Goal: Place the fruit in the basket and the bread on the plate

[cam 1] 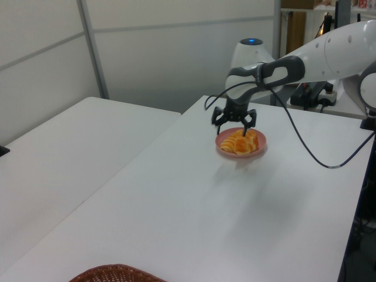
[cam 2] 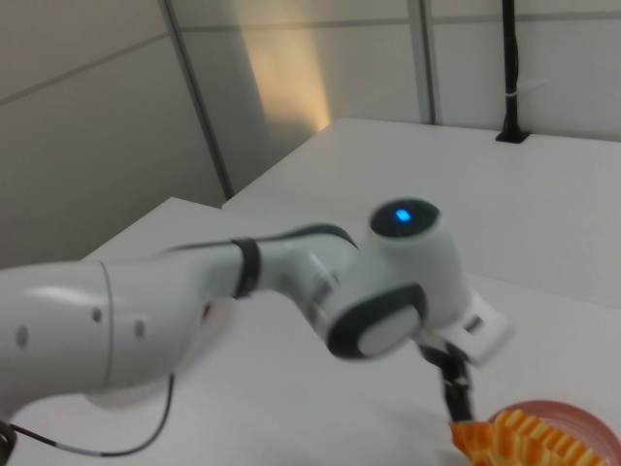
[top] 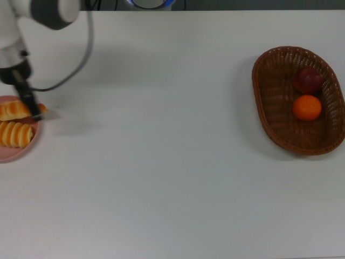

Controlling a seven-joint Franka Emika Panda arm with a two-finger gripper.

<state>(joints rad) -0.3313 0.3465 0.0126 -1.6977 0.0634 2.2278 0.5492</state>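
1. No readable writing, brand or label on anything in view; only marking is a blue light on the arm's white housing [cam 2: 400, 217].
2. Gripper [cam 1: 233, 121]: black, two fingers spread apart, nothing between them; hangs above the pink plate's [cam 1: 259, 147] edge on the left view's left side.
3. Plate: round, flat, smooth pink, shallow rim; sits at the top view's far left edge, partly cut off [top: 21, 151].
4. Bread: both loaves lie on the plate, side by side and touching; braided loaf [top: 16, 110] golden-orange, one pointed end sticking past the rim toward the top view's right; striped loaf [top: 15, 134] oblong, orange with pale cross-bands.
5. Basket [top: 275, 102]: oval, woven wicker, dark reddish-brown, deep wall; well apart from the plate, at the top view's right.
6. Fruit: both inside the basket; apple [top: 308, 80] dark red, round, dull; mandarin [top: 306, 107] bright orange, round, just beside the apple.
7. Table [top: 161, 140]: plain white, matte, smooth; black cable [cam 1: 305, 138] loops from the arm over it.
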